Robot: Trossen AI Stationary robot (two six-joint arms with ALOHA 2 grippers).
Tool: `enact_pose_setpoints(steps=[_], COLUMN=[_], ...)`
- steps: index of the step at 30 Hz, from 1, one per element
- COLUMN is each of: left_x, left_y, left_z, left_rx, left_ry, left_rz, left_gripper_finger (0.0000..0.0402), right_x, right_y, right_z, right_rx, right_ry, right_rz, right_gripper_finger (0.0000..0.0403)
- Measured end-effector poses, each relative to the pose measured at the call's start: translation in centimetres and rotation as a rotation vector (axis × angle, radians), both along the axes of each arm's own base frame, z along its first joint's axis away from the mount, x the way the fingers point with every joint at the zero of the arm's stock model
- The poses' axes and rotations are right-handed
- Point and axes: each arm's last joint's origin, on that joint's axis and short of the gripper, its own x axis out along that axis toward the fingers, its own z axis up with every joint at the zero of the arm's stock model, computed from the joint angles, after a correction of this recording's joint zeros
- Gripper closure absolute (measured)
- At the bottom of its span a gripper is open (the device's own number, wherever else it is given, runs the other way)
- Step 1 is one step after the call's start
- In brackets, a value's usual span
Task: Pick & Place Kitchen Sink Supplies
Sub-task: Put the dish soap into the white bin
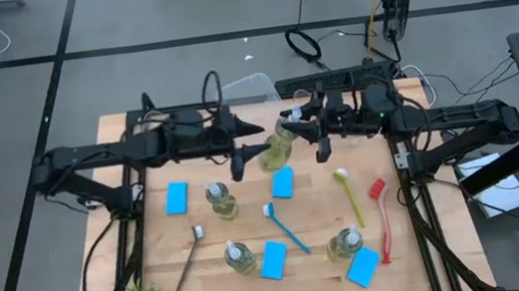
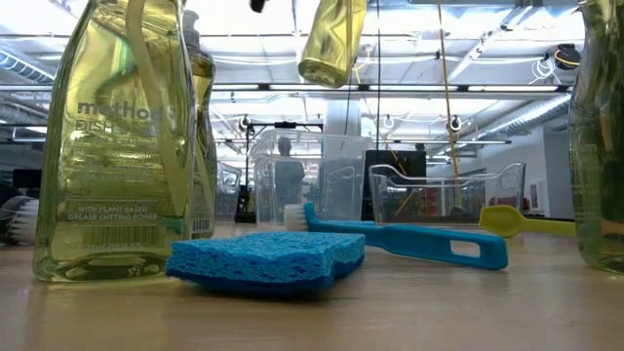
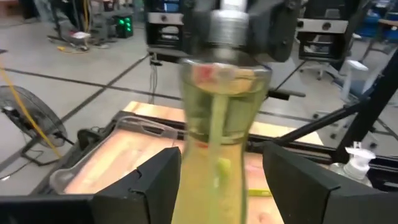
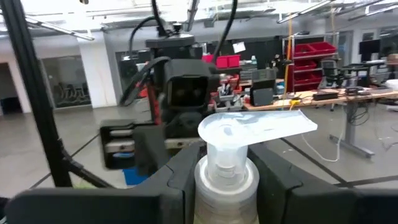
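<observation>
Mid-air handover, judged from the pose: one soap bottle (image 1: 279,149) hangs above the surface (image 1: 250,229), tilted, held by the right arm alone, the left still closing in.

Right pincer (image 4: 227,163): closed on the bottle's neck just under the white pump (image 4: 252,129). Left pincer (image 3: 221,163): its two fingers (image 3: 152,180) are open and coming toward the bottle's body, which is not yet between them. Likely reason for the coming double hold: the neck grip carries the bottle, and the body grip would let it be set upright.

Below and in front of both pincers, on the surface: three more soap bottles (image 1: 221,200), four blue sponges (image 1: 177,198), and brushes in blue (image 1: 286,227), yellow (image 1: 349,197), red (image 1: 382,220) and dark grey (image 1: 191,256). One sponge (image 1: 283,183) lies almost directly under the held bottle.

Room: a clear bin (image 1: 254,88) stands behind the pincers at the far edge, near the bottle, so a short carry looks likely. Air above the surface is free; the low view shows the bottle's base well above everything. Risk: the two pincers are close together, so a release needs care.
</observation>
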Motion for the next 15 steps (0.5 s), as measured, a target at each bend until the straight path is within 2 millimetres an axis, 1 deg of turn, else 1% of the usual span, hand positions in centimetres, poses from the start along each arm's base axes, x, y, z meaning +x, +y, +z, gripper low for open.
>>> enact_pose_setpoints(steps=[4,10,15], left_x=[1.5,2.3,2.9], left_y=[0.3,0.8,1.3], left_z=[-0.5,-0.8,-1.3], left_rx=[-0.01,-0.016,-0.034], left_ry=[0.023,0.048,0.054], left_rz=[-0.028,-0.015,0.001], left_gripper_finger=[0.0145,0.0095,0.007], right_x=[0.0,0.0,0.1], right_y=[-0.2,-0.3,-0.4], right_z=[-0.1,-0.3,-0.4], right_rx=[0.001,-0.004,-0.005], right_ry=[0.013,0.032,0.031], right_rz=[-0.009,-0.013,-0.014], right_gripper_finger=[0.0304,0.0304,0.0304])
